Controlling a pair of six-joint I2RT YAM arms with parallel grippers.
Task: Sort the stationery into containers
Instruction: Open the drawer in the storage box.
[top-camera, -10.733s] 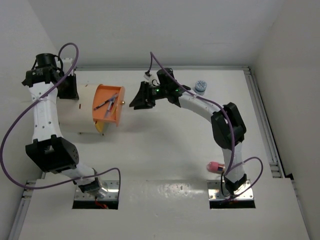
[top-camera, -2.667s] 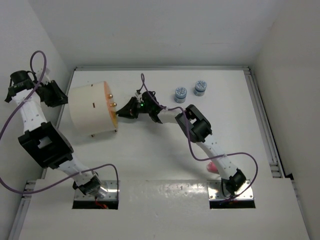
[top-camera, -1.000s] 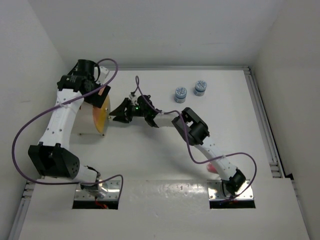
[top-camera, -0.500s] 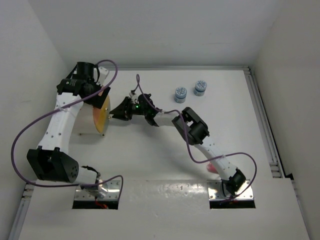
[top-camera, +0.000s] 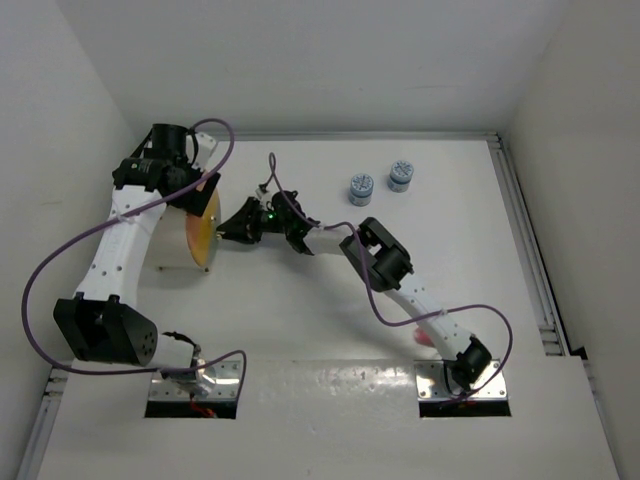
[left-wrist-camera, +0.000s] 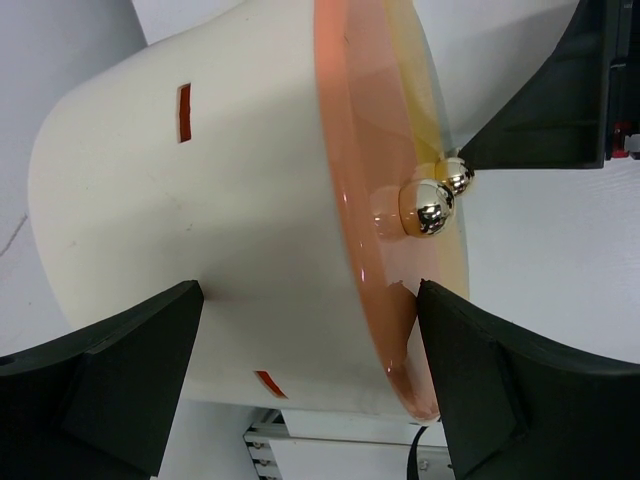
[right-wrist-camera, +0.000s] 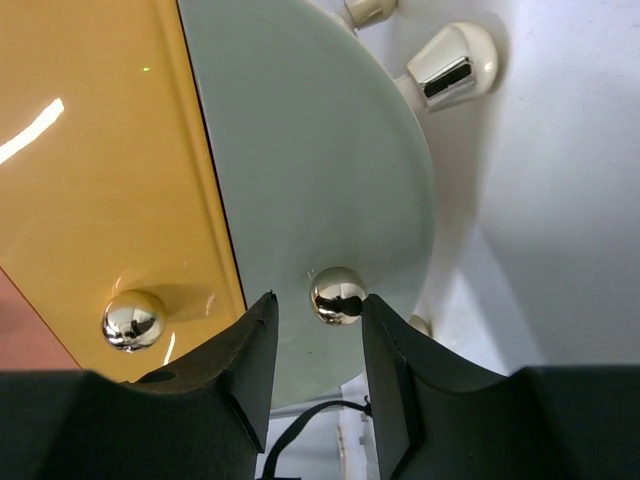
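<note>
the right gripper has its 2 black fingers partway together, 1 on each side of a small shiny knob. 1 finger sits right against the knob and a sliver of gap shows on the other side, so i cannot tell whether it really grips. that knob sticks out of a pale grey-green panel. just beside it, outside the fingers, a second knob sits on an orange panel. past the fingertips a cream foot of the drum shows.

the left gripper has its jaws spread wide apart, astride the front end of the cream drum. 1 finger lies over the cream side wall and the other is just past the rim of the orange face, clamped on nothing that i can see. from this wrist both knobs stand out of the face, with a dark finger of the right gripper touching or nearly touching the farther 1.

from above, the drum lies on its side on the white table under the left gripper, its face turned toward the right gripper. the 2 blue-and-white pieces stand near each other, well behind the right gripper and off to its side. the pink cylinder is far back along that arm, near its base, mostly hidden by it.
</note>
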